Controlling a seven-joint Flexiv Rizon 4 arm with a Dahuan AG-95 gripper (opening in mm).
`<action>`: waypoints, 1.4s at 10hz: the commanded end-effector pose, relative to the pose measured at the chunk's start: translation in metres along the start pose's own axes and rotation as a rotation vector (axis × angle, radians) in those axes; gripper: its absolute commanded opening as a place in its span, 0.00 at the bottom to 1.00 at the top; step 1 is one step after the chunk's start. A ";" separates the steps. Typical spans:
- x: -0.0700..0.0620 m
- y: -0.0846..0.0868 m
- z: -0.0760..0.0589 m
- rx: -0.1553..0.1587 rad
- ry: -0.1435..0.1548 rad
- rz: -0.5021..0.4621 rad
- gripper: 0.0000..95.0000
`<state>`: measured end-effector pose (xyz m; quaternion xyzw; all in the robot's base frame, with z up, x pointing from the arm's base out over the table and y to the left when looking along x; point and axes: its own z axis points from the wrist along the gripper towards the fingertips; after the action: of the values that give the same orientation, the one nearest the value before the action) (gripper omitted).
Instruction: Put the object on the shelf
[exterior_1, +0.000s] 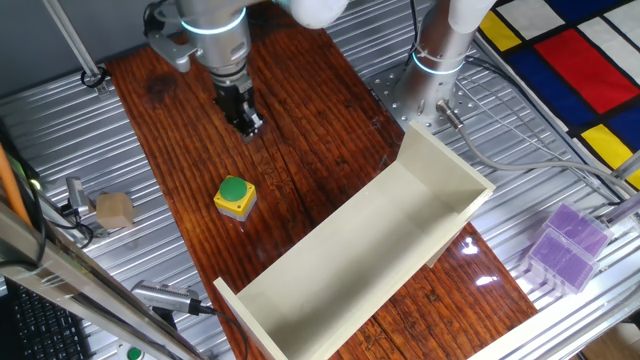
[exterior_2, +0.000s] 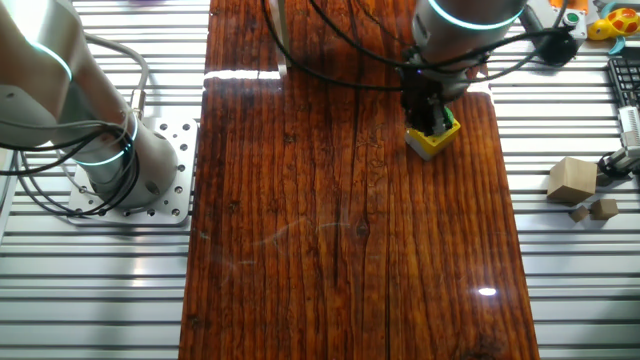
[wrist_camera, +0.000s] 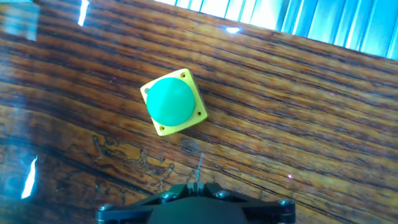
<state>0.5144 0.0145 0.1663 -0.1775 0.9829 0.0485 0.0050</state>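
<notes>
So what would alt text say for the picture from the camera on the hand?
A small yellow box with a round green button sits alone on a glossy dark wooden board, seen from straight above. The dark gripper peeks in at the bottom edge, not touching the box.

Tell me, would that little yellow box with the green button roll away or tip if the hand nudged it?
Probably not. The yellow box sits flat on the wooden table on a square base, so it should slide, not roll. It looks rigid and squat, so tipping seems unlikely. The domed green button might be slippery.
</notes>
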 end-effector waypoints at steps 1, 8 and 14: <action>-0.023 -0.006 0.008 -0.016 -0.016 -0.083 0.60; -0.060 0.001 0.048 -0.022 -0.012 -0.099 1.00; -0.063 0.006 0.075 -0.024 -0.025 -0.102 1.00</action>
<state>0.5704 0.0499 0.0911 -0.2276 0.9716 0.0625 0.0171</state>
